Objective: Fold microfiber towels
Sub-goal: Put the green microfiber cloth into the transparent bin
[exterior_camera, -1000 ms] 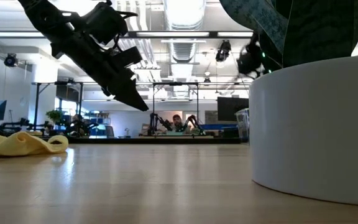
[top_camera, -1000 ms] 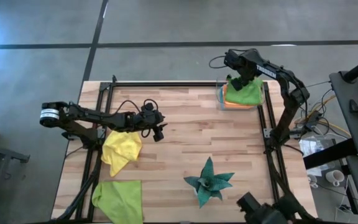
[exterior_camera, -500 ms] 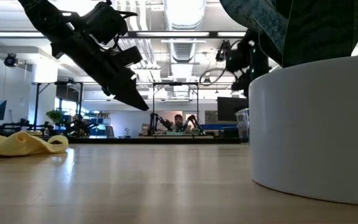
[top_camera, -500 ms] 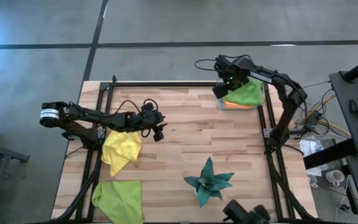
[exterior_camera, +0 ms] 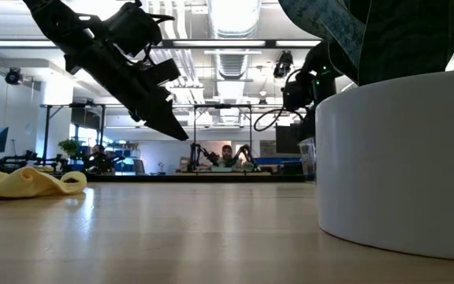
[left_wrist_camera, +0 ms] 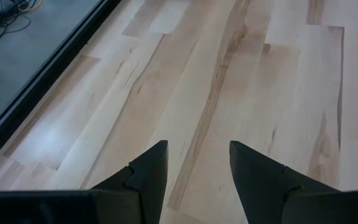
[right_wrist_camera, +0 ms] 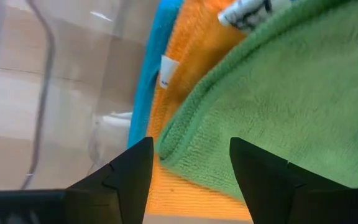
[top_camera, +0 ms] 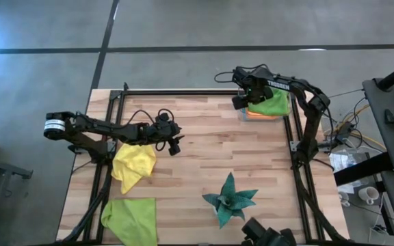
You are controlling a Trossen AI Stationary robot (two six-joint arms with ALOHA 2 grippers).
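Right gripper [top_camera: 241, 101]: jaws parted, empty, at the green towel [top_camera: 271, 101] topping the stack at two o'clock.
Left gripper [top_camera: 176, 145]: jaws parted, empty, waiting mid-table beside the yellow towel [top_camera: 133, 165].

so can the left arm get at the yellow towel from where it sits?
Probably yes. The left gripper hangs open beside the yellow towel, with bare table and nothing between them.
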